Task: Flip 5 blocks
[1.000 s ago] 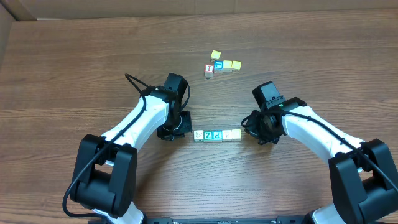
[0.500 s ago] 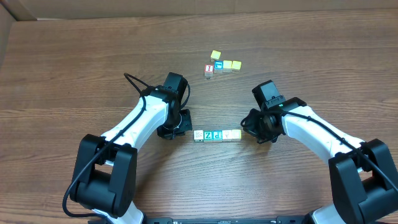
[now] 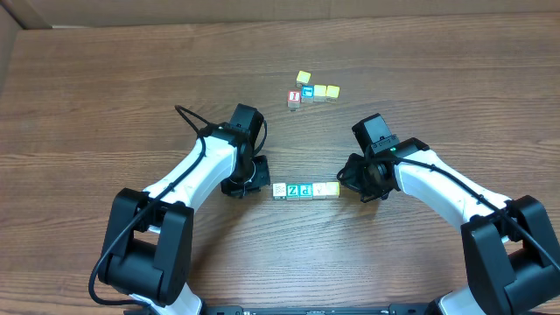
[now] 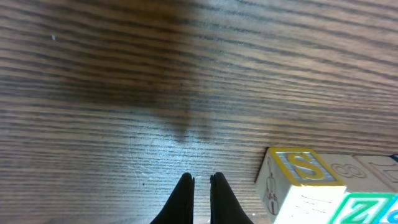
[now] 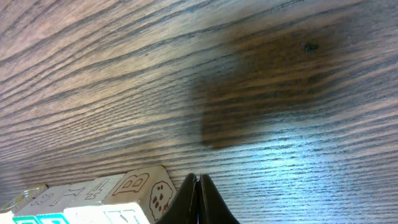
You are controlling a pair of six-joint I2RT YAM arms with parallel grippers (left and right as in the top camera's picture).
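Both grippers are pinched tight, holding nothing. The left gripper (image 3: 259, 185) is sitting just beside the left end of the row of blocks (image 3: 304, 189), and the right gripper (image 3: 347, 185) is sitting just beside the right end. The row is lying on the bench (image 3: 87, 131) between them. To flip well, I am thinking a closed tip should push low on the end one and roll it slowly, without bumping the ones next to it.

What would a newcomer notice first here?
Two white arms flank a short row of letter blocks in the middle of the table. The left gripper is shut beside its left end and the right gripper shut beside its right. Farther back sits a cluster of yellow, blue-letter and red-letter cubes.
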